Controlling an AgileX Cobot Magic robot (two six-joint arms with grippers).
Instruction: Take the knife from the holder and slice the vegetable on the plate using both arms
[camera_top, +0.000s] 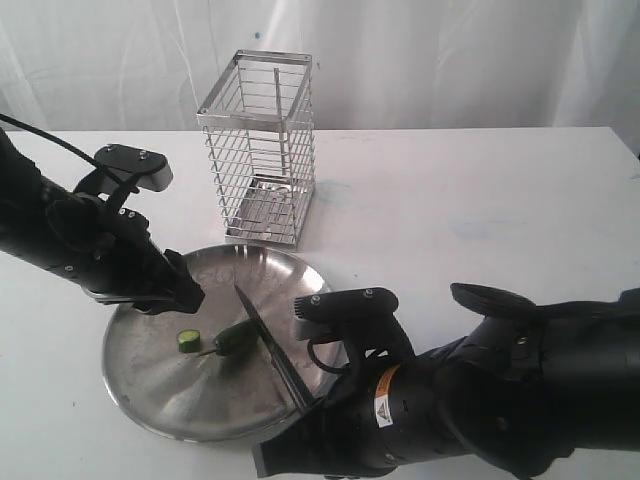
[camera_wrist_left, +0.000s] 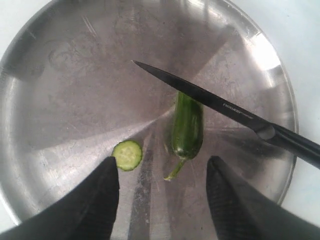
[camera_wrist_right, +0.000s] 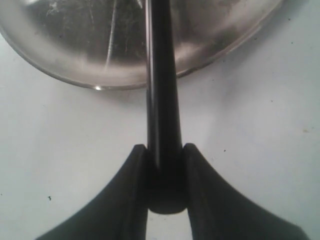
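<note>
A dark-green vegetable (camera_wrist_left: 187, 127) with a thin stem lies near the middle of the steel plate (camera_wrist_left: 60, 75), and one round cut slice (camera_wrist_left: 127, 154) rests beside it. The black knife (camera_wrist_left: 210, 100) slants across the vegetable's far end, its tip over the plate. My right gripper (camera_wrist_right: 164, 150) is shut on the knife handle (camera_wrist_right: 163, 115) just off the plate's rim. My left gripper (camera_wrist_left: 162, 167) hangs open over the plate (camera_top: 150, 370), fingers either side of the stem end, touching nothing. From outside, the knife (camera_top: 268, 340), vegetable (camera_top: 232, 340) and slice (camera_top: 187, 341) show between both arms. The wire holder (camera_top: 257, 150) is empty.
The holder stands on the white table (camera_top: 480, 200) just behind the plate. A white curtain backs the scene. My right arm (camera_top: 480, 400) fills the front right corner, and my left arm (camera_top: 80, 240) overhangs the plate's left rim.
</note>
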